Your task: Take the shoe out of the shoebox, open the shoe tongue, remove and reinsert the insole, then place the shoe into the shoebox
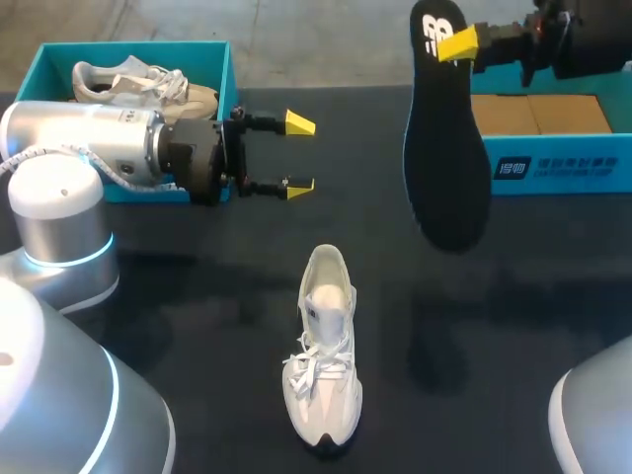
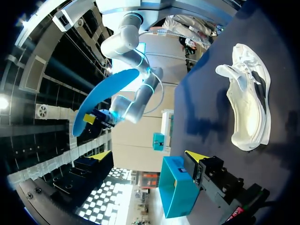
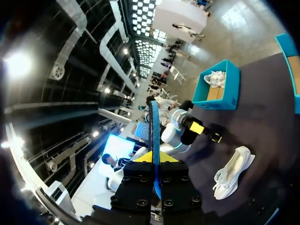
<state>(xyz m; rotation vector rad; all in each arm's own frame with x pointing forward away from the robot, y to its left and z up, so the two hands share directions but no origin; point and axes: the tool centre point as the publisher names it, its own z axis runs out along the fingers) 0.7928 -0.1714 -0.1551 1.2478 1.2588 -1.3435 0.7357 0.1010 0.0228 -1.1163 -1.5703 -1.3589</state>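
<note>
It was a robotics lab: the left arm point(image 1: 89, 148) and the right arm point(image 1: 583, 39), grey jointed machines, stood at a black table point(image 1: 197, 296), with an open teal shoebox point(image 1: 138, 47) just behind the fingers point(image 1: 299, 123) of the left gripper point(image 1: 299, 155).

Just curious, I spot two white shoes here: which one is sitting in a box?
The shoe lying inside the teal shoebox at the far left. The other shoe stands alone in the middle of the dark table, outside any box.
</note>
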